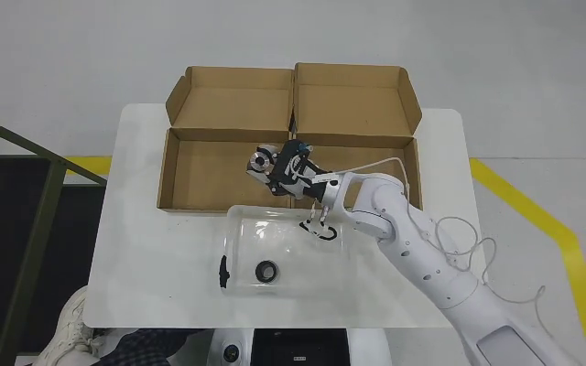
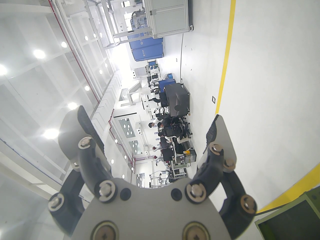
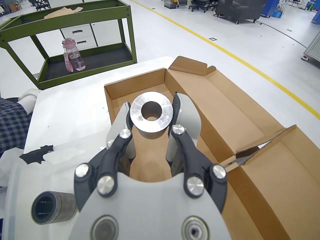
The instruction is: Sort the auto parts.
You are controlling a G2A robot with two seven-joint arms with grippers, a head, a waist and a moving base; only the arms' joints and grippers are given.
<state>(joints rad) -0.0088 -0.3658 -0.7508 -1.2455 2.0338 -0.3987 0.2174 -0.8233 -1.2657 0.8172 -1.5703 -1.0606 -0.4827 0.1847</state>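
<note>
My right gripper [image 3: 151, 116] is shut on a thick silver metal ring [image 3: 151, 114] with a round bore, held over the left cardboard box [image 3: 117, 86]. From above, the right gripper [image 1: 271, 166] and the ring [image 1: 260, 163] hang above that box's open tray [image 1: 197, 174], near its right side. A dark cylindrical bushing [image 3: 53, 207] lies in the clear plastic tray [image 1: 240, 220] at the table's front; the top view shows the bushing [image 1: 266, 271] beside a black flat part [image 1: 222, 272]. My left gripper [image 2: 150, 123] is open, empty, pointing out into the room.
A second open cardboard box [image 1: 403, 160] adjoins the first on its right, both with lids [image 1: 352, 96] folded back. A black curved piece [image 1: 327, 234] hangs from the right arm's wrist above the clear tray. A green cart [image 3: 75, 38] holding a pink bottle [image 3: 73, 56] stands off the table's left.
</note>
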